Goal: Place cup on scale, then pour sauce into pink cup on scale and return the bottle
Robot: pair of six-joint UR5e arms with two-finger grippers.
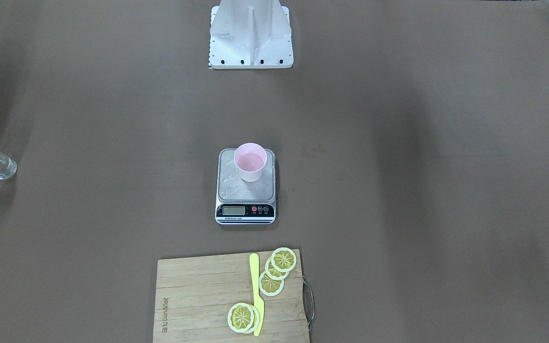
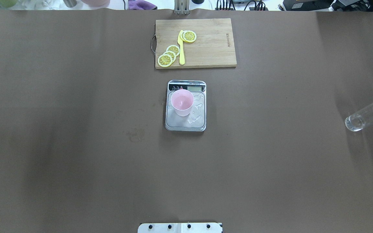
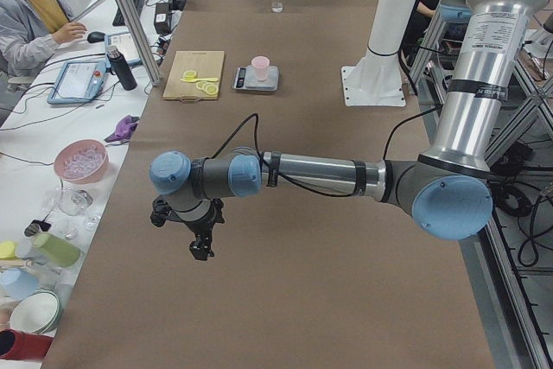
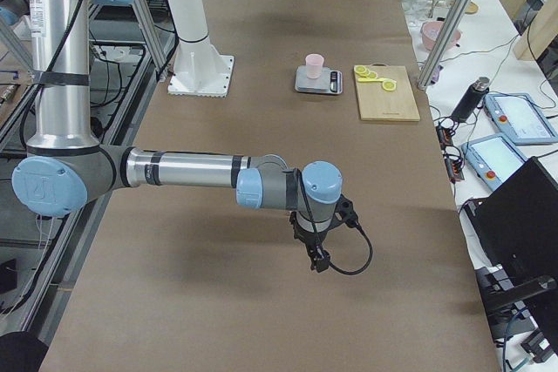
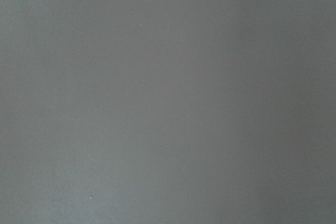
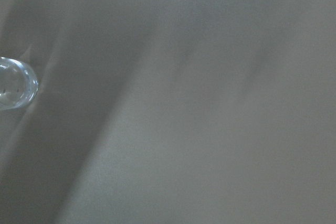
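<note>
The cup (image 1: 250, 162) stands on the steel plate of the scale (image 1: 248, 193), and it seems to have some liquid inside. Wet drops lie on the plate beside it. The bottle (image 2: 364, 115) stands alone on the table, far to the robot's right, and nothing holds it. The left gripper (image 3: 200, 244) and the right gripper (image 4: 318, 254) hang over bare table, well apart from everything. I cannot tell if their fingers are wide or narrow. I judge all the steps done, so the next move only asks the arms to rest away
</note>
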